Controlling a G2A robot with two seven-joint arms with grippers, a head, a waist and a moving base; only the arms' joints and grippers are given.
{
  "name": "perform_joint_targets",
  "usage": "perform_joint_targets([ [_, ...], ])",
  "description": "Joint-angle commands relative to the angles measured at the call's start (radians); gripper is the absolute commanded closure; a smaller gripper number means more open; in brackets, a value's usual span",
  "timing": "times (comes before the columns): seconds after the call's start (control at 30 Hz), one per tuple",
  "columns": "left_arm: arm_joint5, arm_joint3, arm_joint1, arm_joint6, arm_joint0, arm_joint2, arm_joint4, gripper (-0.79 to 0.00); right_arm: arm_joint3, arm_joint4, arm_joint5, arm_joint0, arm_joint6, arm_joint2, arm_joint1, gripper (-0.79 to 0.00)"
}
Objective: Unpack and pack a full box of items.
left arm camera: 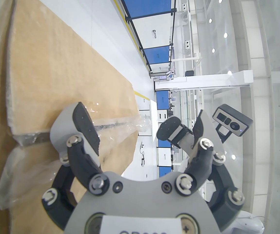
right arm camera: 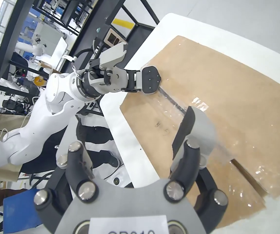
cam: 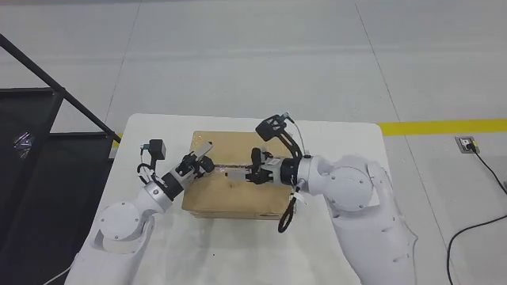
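Observation:
A closed cardboard box (cam: 238, 194) sits in the middle of the white table (cam: 333, 138), with clear tape (cam: 230, 166) along its top seam. My left gripper (cam: 202, 162) is at the box's left edge, over the end of the seam. It is open (left arm camera: 140, 115), with one finger (left arm camera: 85, 125) against the taped seam (left arm camera: 120, 125) on the box top (left arm camera: 45, 62). My right gripper (cam: 255, 170) hovers over the middle of the seam. It is open (right arm camera: 135, 142), one finger (right arm camera: 191, 122) low over the box (right arm camera: 227, 93). Neither holds anything.
White table surface (right arm camera: 179, 25) surrounds the box on all sides, widest at the front. A black metal rack (cam: 32, 71) stands off the table's left side. My left gripper (right arm camera: 149, 80) shows across the box in the right wrist view.

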Motion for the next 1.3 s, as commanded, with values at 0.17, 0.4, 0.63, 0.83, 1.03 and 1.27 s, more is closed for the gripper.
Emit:
perform_joint_targets([
  [0.17, 0.001, -0.006, 0.000, 0.002, 0.004, 0.002, 0.000, -0.785, 0.278, 0.092, 0.034, 0.140, 0.003, -0.041, -0.005, 0.000],
  [0.4, 0.000, -0.005, 0.000, 0.001, 0.004, 0.004, -0.003, -0.785, 0.460, 0.090, 0.063, 0.246, 0.005, -0.106, -0.011, 0.000],
  [0.63, -0.003, -0.003, 0.000, 0.000, 0.004, 0.001, -0.007, -0.785, 0.490, 0.065, 0.135, 0.254, 0.032, -0.102, 0.002, 0.000],
  [0.83, -0.004, -0.007, 0.001, 0.000, 0.005, -0.005, -0.008, -0.785, 0.434, 0.054, 0.159, 0.209, 0.050, -0.052, 0.028, 0.000],
  [1.03, -0.006, -0.010, 0.003, 0.001, 0.014, -0.016, -0.010, -0.785, 0.351, 0.019, 0.208, 0.148, 0.052, 0.015, 0.057, 0.000],
  [1.27, -0.014, -0.017, 0.006, 0.009, 0.033, -0.035, -0.014, -0.785, 0.268, 0.052, 0.183, 0.085, 0.049, 0.079, 0.083, 0.000],
])
